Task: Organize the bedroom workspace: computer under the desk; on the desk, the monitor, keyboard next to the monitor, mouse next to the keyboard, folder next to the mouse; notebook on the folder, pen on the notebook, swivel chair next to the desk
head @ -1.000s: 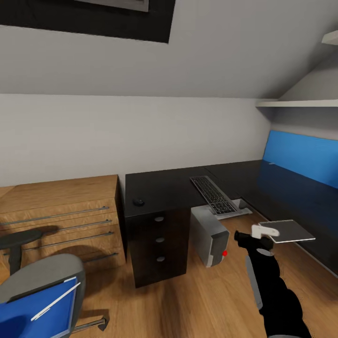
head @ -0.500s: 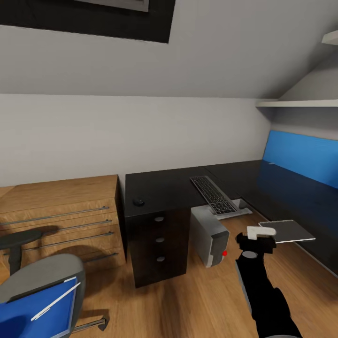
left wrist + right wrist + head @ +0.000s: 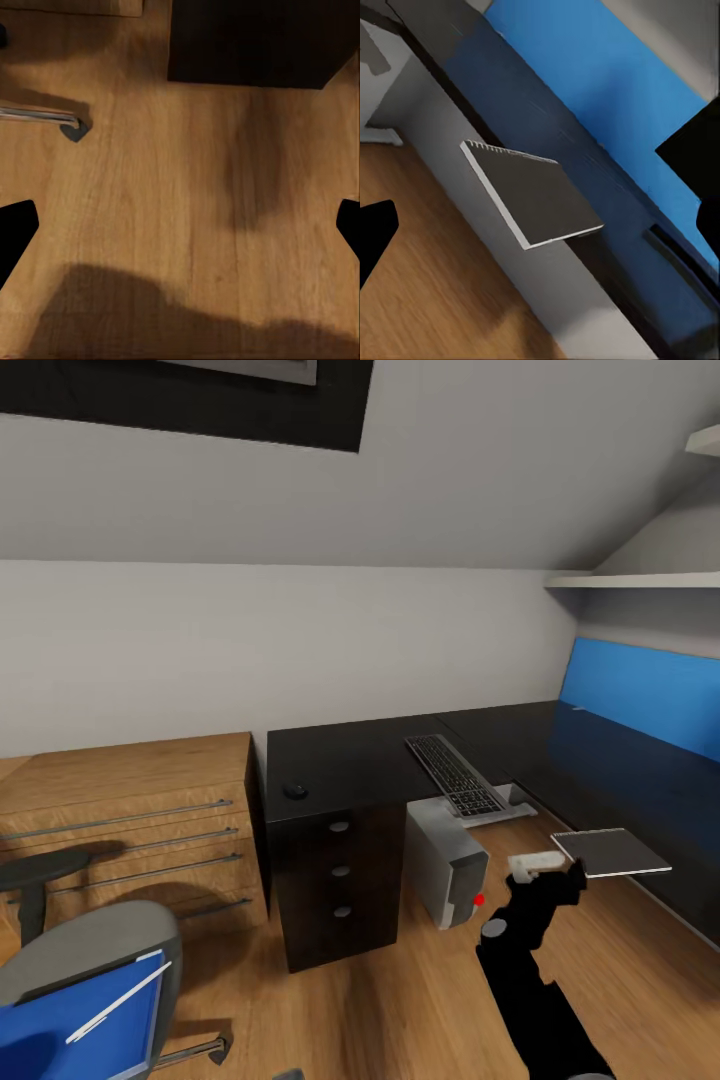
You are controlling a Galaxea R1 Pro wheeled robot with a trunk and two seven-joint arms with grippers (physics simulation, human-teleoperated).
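Observation:
The notebook (image 3: 610,852) (image 3: 534,193) lies flat on the front edge of the black desk (image 3: 350,755), partly overhanging it. My right gripper (image 3: 545,865) (image 3: 540,210) is open just short of it, not touching. The keyboard (image 3: 455,773) lies at the desk's inner corner, the mouse (image 3: 294,790) at its left end. Under the desk stands the grey computer (image 3: 447,860). A long blue panel stands along the back of the right wing. At lower left the swivel chair (image 3: 85,950) carries the blue folder (image 3: 50,1035) with the pen (image 3: 118,1000) on it. My left gripper (image 3: 180,232) hangs open over the floor.
A light wooden chest of drawers (image 3: 130,810) stands left of the desk's black drawer unit (image 3: 340,875) (image 3: 255,37). A chair castor (image 3: 73,129) is near my left gripper. White shelves (image 3: 640,580) hang on the right wall. Wooden floor (image 3: 420,1000) lies in front of the desk.
My right arm has drawn back down and to the left, away from the notebook, which stays on the desk edge. Nothing else has moved, except my left arm, a grey part of which has come into view at the bottom edge.

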